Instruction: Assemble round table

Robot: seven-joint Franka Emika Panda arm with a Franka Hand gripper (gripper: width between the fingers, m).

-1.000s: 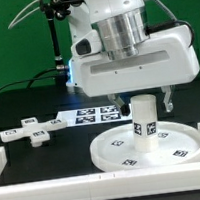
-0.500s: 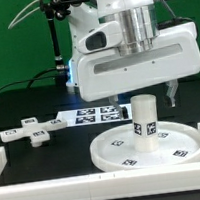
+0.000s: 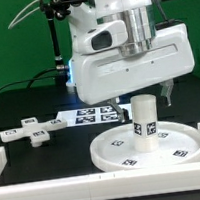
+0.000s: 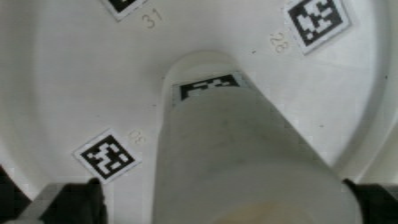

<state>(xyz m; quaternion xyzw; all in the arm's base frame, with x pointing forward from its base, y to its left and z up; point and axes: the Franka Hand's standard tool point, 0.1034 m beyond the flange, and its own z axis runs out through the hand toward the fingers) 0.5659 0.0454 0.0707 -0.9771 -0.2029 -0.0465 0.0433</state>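
- Overhead, the gripper [image 3: 140, 96] hangs just above the leg [image 3: 143, 120], its jaws spread wide and holding nothing.
- In the exterior view one finger [image 3: 166, 88] shows off to the leg's right, clear of it.
- The leg, a short thick white cylinder, stands upright at about the middle of the round disc [image 3: 152, 152], with a square tag on its side.
- The disc lies flat on the black table [image 3: 38, 103] with several tags on its face and a raised rim.
- The cross-shaped base [image 3: 31, 129] lies flat towards the exterior view's left, well apart from the disc.
- The marker board [image 3: 90, 114] lies between them, further back.
- White border blocks [image 3: 97, 183] edge the table at the front.
- From the wrist view the leg [image 4: 231, 140] rises from the disc [image 4: 71, 90]. Dark fingertips [image 4: 68, 203] sit on either side of it, and whether they touch cannot be told there.
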